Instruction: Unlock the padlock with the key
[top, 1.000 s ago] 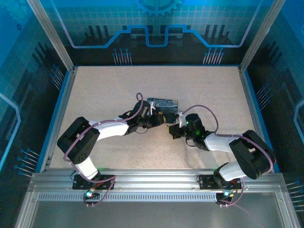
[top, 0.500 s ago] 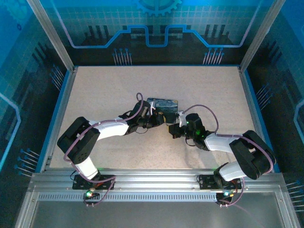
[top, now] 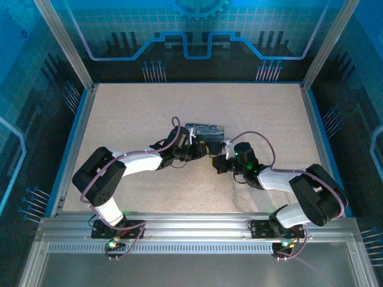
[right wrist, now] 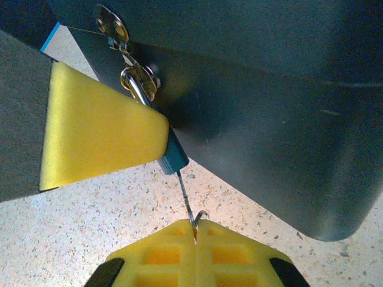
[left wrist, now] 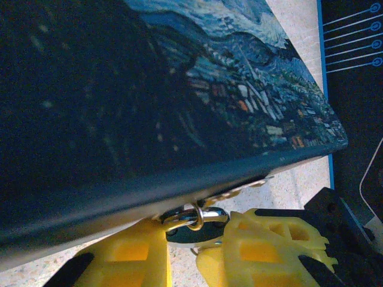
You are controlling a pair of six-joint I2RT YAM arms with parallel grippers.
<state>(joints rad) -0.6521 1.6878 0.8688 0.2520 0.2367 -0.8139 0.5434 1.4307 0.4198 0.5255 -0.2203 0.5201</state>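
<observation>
1. The blue painted rectangular tin box (top: pixel 206 130) lies near the middle of the speckled beige tabletop (top: pixel 131 113). We see both arms reaching in to its near edge.
2. The tiny padlock (right wrist: pixel 172 156), with a bluish body and a thin silvery shackle, hangs from the tin box's metal hasp (right wrist: pixel 112 25). Its shackle is threaded through the hasp ring, and its body sits just beside the tin box's dark front wall.
3. The left gripper (left wrist: pixel 188 242) is clenched on the padlock, with one yellow finger on each side of the body.
4. The thin dark metal key (right wrist: pixel 186 200) runs as a sliver from the padlock's lower end to the right gripper (right wrist: pixel 195 242). We cannot tell whether its tip sits inside the keyhole.
5. The right gripper's yellow fingers are pressed together, pinching the key's head between their tips.
</observation>
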